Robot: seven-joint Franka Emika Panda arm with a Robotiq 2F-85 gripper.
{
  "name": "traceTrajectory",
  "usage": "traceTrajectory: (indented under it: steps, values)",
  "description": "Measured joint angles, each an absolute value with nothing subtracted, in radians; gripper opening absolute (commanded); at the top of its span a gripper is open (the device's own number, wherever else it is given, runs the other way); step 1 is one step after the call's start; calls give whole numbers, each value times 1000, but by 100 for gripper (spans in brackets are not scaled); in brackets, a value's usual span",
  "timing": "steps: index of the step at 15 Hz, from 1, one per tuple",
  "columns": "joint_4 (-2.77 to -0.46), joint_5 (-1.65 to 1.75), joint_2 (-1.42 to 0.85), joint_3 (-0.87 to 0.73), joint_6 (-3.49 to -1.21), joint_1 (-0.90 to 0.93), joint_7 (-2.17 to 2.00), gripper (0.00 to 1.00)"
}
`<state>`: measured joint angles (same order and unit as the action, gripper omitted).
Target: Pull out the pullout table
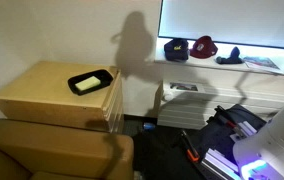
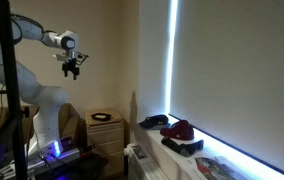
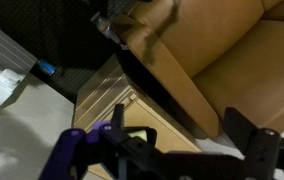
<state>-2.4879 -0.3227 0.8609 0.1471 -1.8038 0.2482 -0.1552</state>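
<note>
The tan boxy cabinet [image 1: 42, 95] stands beside a tan sofa and also shows in an exterior view [image 2: 107, 135] and in the wrist view [image 3: 102, 95]. A small black tray [image 1: 90, 81] with a pale yellow thing in it lies on top. No thin shelf board sticks out of the cabinet. Only narrow edges show on its front face [image 1: 115, 100], so I cannot single out the pullout table. My gripper [image 2: 72, 66] hangs high in the air, well above the cabinet and touching nothing. In the wrist view its two fingers [image 3: 182, 140] are spread apart and empty.
The tan sofa [image 1: 52, 150] stands close against the cabinet. A window sill [image 1: 222, 68] holds two caps and magazines. The robot base [image 2: 47, 120] and a table with dark equipment [image 1: 227, 130] stand on the cabinet's other side.
</note>
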Motion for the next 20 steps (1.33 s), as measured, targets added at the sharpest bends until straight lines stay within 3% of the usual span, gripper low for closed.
traceTrajectory:
  steps: [9, 20]
  values:
    - [-2497, -302, 856, 156, -1816, 226, -174, 100]
    - [-2797, -321, 671, 114, -2327, 16, -375, 100]
